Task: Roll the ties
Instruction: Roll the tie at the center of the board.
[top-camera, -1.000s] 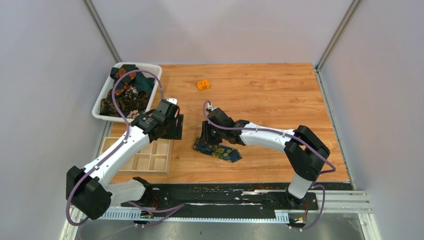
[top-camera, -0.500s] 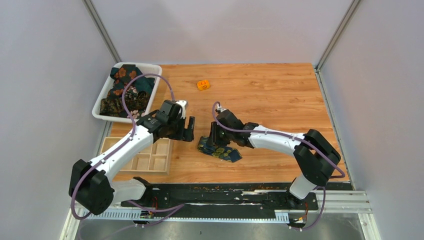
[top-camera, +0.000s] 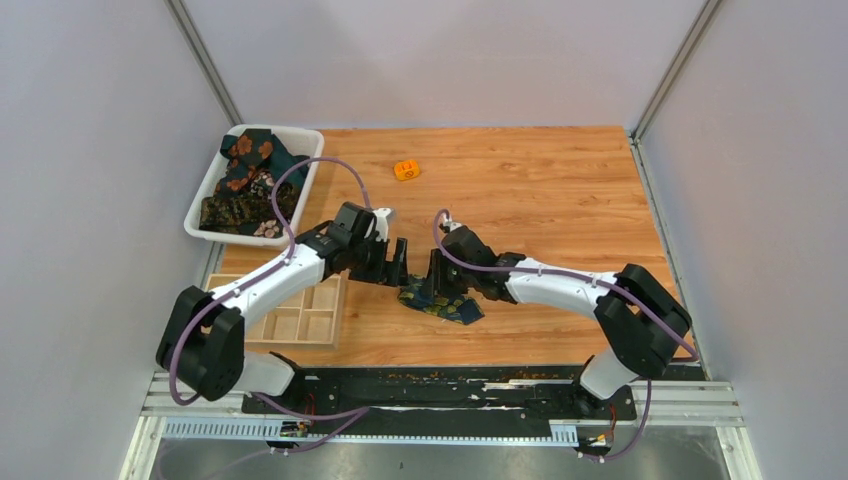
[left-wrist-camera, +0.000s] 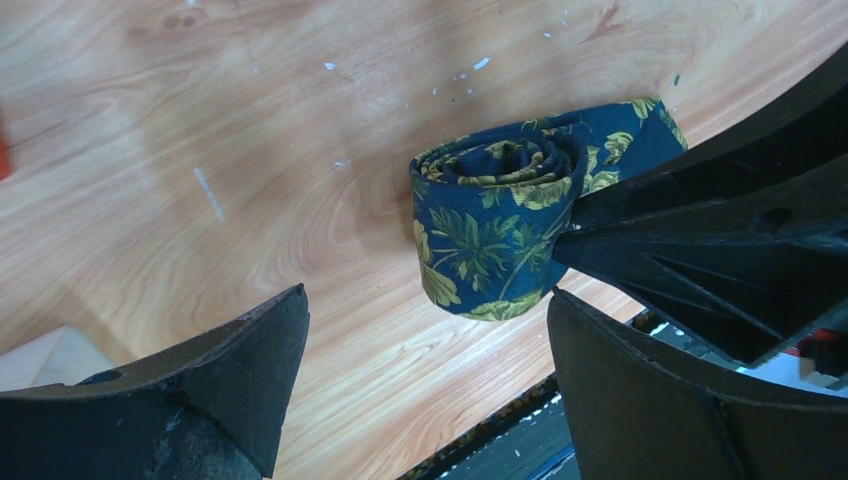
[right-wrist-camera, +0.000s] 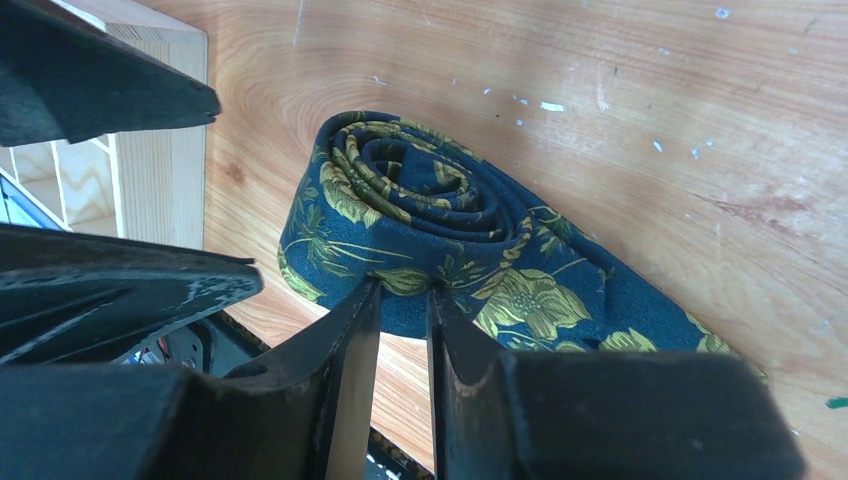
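- Task item: navy tie (left-wrist-camera: 500, 230) lies on the worktop (top-camera: 560, 200) between the two arms, wound into a coil standing on edge, with its unrolled tail (top-camera: 462, 312) flat beside it.
- Right gripper (right-wrist-camera: 403, 290): fingers nearly pressed together, pinching the outer layers of the coil at its near wall.
- Left gripper (left-wrist-camera: 425, 300): spread wide, low over the worktop just beside the coil and not touching it.
- Other ties (top-camera: 245, 185) sit heaped in the white tray (top-camera: 300, 140), untouched.
- Step in hand, as judged: finishing the roll of the navy tie.
- Next move calls for the left gripper to steady the coil while the tail is wound on; a loosened pinch risks it springing open.
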